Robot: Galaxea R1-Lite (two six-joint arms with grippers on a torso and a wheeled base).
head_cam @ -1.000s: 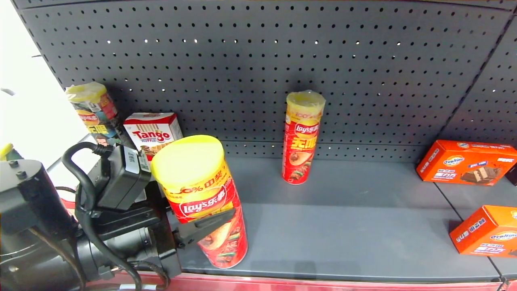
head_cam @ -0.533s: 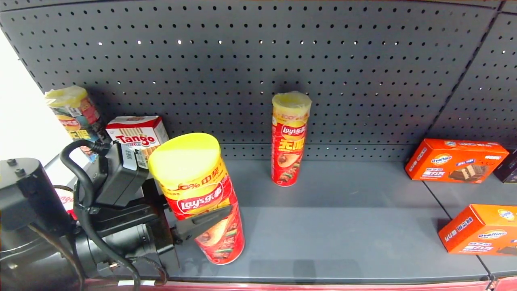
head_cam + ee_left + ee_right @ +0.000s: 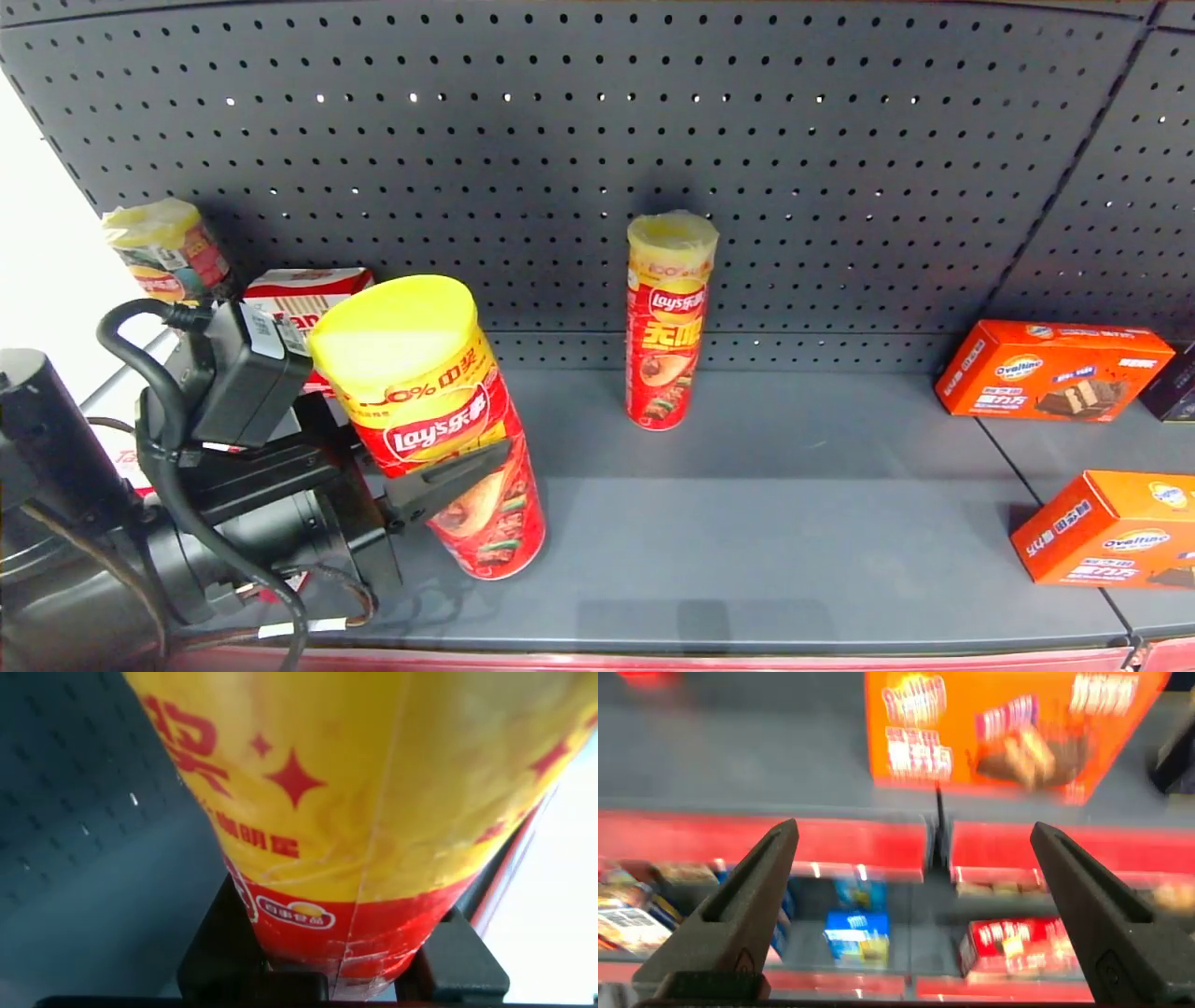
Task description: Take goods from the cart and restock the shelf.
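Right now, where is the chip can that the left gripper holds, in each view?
Head view: chip can, lower left, tilted, clamped by the left gripper at the shelf's front.
Left wrist view: close up, across most of the picture.
Right wrist view: not in it.
Shared landmark: the grey shelf.

Matt grey metal shelf [image 3: 747, 523], perforated matt back panel [image 3: 653, 112], glossy chip can [image 3: 425, 411] with smooth yellow plastic lid [image 3: 392, 322], glossy orange cardboard box [image 3: 1055, 369] far right.

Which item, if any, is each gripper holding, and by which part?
Left gripper holds the yellow-lidded chip can by its body, just below the middle. Right gripper, fingers open, holds nothing.
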